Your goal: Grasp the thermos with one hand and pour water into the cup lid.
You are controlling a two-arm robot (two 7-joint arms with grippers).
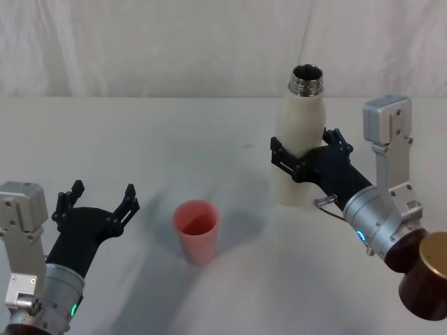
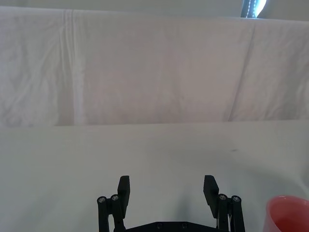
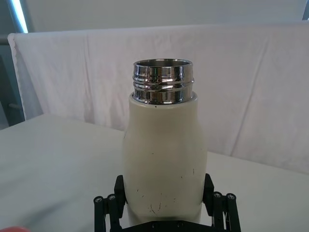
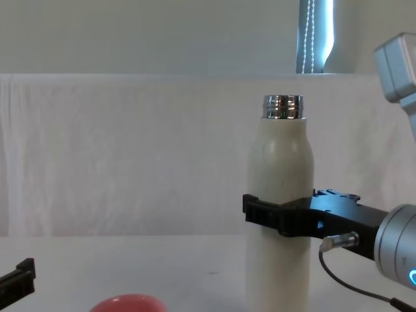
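The cream-white thermos (image 1: 299, 146) is held upright just above the right of the table, its open chrome neck (image 3: 163, 82) pointing up. My right gripper (image 1: 305, 145) is shut on the thermos at mid-height, one black finger (image 3: 119, 189) on each side of the body (image 4: 279, 188). The coral-red cup lid (image 1: 196, 230) stands upright in the near middle of the table, left of the thermos and apart from it. My left gripper (image 1: 103, 190) stands open at the near left with nothing between its fingers (image 2: 124, 188); the cup lid's rim (image 2: 289, 215) lies just beside it.
A white cloth covers the table (image 1: 140, 139), and a white curtain hangs behind it. A brown cylinder with a gold top (image 1: 426, 276) sits at the near right, beside my right wrist. Bare cloth lies between the cup lid and the thermos.
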